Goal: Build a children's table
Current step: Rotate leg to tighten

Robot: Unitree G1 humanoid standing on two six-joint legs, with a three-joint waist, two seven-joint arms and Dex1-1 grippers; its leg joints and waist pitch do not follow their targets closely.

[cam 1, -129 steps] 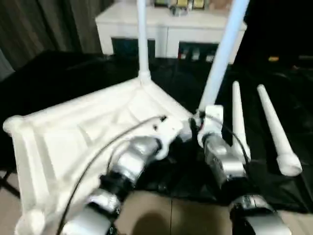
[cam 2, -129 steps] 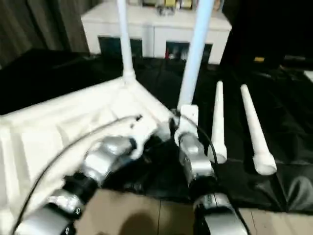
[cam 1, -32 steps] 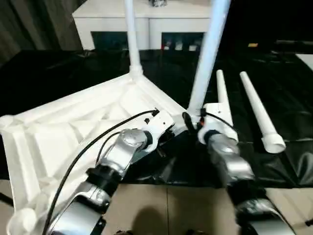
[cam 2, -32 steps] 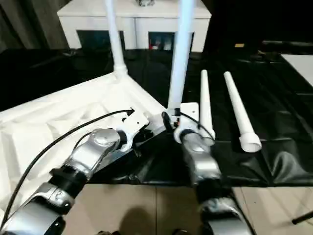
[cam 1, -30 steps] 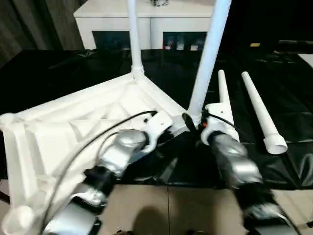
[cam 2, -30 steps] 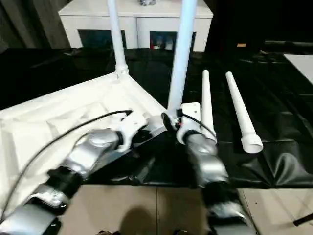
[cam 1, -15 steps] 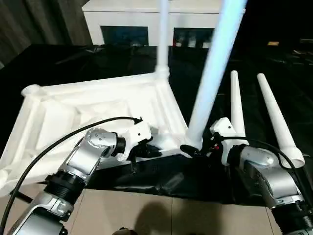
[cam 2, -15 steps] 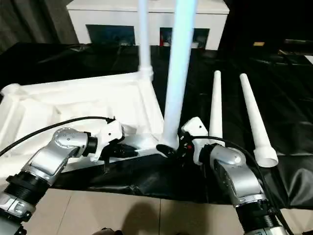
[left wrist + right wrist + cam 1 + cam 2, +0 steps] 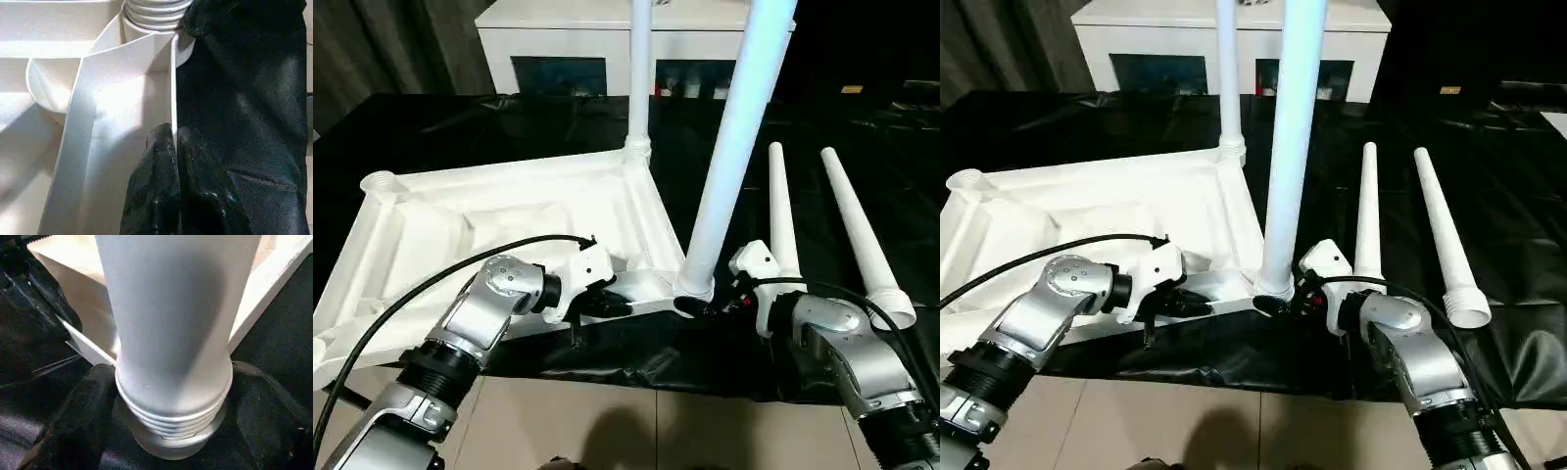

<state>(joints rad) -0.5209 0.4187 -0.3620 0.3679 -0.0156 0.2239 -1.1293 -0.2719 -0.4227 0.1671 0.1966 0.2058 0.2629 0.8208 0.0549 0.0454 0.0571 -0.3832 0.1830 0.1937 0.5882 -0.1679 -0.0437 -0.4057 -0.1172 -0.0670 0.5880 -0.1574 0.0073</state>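
The white tabletop [image 9: 509, 211] lies upside down on a black sheet, ribbed underside up. Two white legs stand upright in its corner sockets, the far leg [image 9: 639, 78] and the near leg [image 9: 729, 147]. Two loose legs [image 9: 781, 211] [image 9: 857, 230] lie side by side on the sheet to the right. My left gripper [image 9: 619, 305] is shut on the tabletop's thin near rim [image 9: 172, 88], pinching it close to the near socket. My right gripper [image 9: 173, 431] clasps the near leg's threaded base, with a black finger [image 9: 83, 416] pressed against each side.
A white cabinet [image 9: 568, 39] with glass-fronted shelves stands behind the black sheet [image 9: 460, 127]. Beige floor tiles [image 9: 636, 431] show under my forearms. A black cable [image 9: 431, 294] loops over my left arm above the tabletop. An open socket [image 9: 380, 182] sits at the tabletop's far left corner.
The view has barely shifted over the last second. My right fingers have drawn in on the near leg's base. The left gripper keeps its hold on the rim.
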